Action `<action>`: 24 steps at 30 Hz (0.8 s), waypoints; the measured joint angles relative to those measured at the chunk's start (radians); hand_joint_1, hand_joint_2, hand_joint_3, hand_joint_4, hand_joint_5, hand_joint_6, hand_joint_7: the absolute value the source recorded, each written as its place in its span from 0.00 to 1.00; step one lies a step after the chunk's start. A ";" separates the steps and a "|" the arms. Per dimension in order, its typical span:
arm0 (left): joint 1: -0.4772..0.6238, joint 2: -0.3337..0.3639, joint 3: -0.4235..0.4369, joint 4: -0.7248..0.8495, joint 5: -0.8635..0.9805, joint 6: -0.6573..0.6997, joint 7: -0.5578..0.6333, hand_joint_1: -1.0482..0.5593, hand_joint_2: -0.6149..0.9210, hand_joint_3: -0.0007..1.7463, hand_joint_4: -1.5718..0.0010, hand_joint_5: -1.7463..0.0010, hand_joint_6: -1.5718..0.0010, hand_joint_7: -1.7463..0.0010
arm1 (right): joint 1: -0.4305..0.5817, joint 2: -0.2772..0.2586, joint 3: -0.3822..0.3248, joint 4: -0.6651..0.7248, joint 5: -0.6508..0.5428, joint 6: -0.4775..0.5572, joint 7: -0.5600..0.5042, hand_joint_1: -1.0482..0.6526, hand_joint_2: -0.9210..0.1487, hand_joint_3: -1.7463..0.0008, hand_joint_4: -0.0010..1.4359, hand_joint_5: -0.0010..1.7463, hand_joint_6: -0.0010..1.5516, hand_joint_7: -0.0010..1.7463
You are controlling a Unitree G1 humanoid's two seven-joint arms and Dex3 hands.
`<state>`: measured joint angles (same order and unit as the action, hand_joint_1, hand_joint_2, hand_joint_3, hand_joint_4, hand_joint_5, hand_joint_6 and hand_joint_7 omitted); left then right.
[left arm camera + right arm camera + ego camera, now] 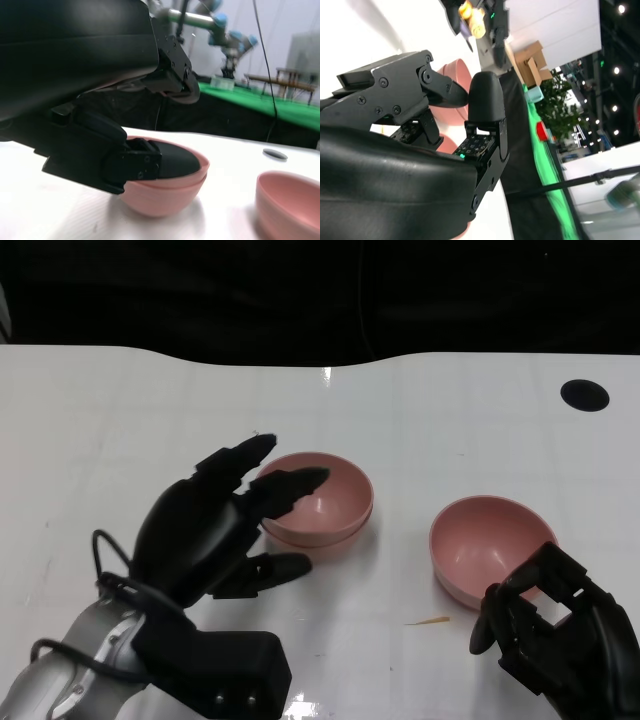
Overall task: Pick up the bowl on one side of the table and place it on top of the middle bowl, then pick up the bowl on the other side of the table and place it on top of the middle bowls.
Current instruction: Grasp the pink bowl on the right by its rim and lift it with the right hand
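Two pink bowls nested as a stack (322, 502) at bench (450, 420) centre. Left hand (215, 525) spread wide, empty, fingertips (300, 480) over the stack's near rim. Third bowl (488, 543) to the right; right hand (555, 625) at its near rim, fingers curled, grip cannot be told.

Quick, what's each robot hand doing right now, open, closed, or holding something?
Left robot hand: open, fingers spread over the stacked bowls, gripping nothing.
Right robot hand: closed at the near rim of the right bowl, not holding it.
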<state>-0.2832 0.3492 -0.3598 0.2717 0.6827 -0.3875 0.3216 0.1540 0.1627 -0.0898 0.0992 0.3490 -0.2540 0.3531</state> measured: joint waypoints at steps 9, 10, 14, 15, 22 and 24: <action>0.152 -0.066 0.158 -0.033 -0.388 -0.166 -0.092 0.66 0.71 0.77 0.51 0.03 0.55 0.08 | -0.045 0.026 0.006 0.158 -0.066 -0.484 0.035 0.57 0.23 0.47 0.67 0.82 0.55 0.72; 0.174 -0.067 0.174 -0.057 -0.449 -0.151 -0.135 0.64 0.73 0.75 0.50 0.01 0.59 0.03 | -0.045 0.021 0.008 0.159 -0.074 -0.511 0.037 0.57 0.18 0.51 0.66 0.81 0.55 0.70; 0.261 -0.069 0.235 -0.172 -0.685 -0.032 -0.305 0.67 0.76 0.73 0.51 0.00 0.60 0.00 | -0.047 -0.005 0.019 0.161 -0.094 -0.586 0.054 0.57 0.11 0.58 0.66 0.79 0.57 0.62; 0.278 -0.068 0.252 -0.195 -0.733 -0.005 -0.344 0.68 0.77 0.74 0.50 0.00 0.60 0.00 | -0.050 -0.014 0.021 0.162 -0.098 -0.600 0.055 0.56 0.11 0.59 0.65 0.79 0.58 0.59; 0.371 -0.048 0.352 -0.297 -0.972 0.187 -0.566 0.73 0.80 0.75 0.47 0.00 0.58 0.00 | -0.092 -0.068 -0.011 0.191 -0.218 -0.742 -0.003 0.44 0.02 0.80 0.58 0.77 0.62 0.41; 0.398 -0.038 0.375 -0.319 -0.997 0.237 -0.601 0.74 0.80 0.75 0.47 0.00 0.58 0.00 | -0.098 -0.081 -0.049 0.177 -0.335 -0.757 -0.065 0.38 0.00 0.84 0.60 0.66 0.66 0.26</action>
<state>0.1145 0.3108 0.0155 -0.0469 -0.3144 -0.1509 -0.2795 0.0563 0.0820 -0.1387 0.2761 0.0139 -1.0110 0.2886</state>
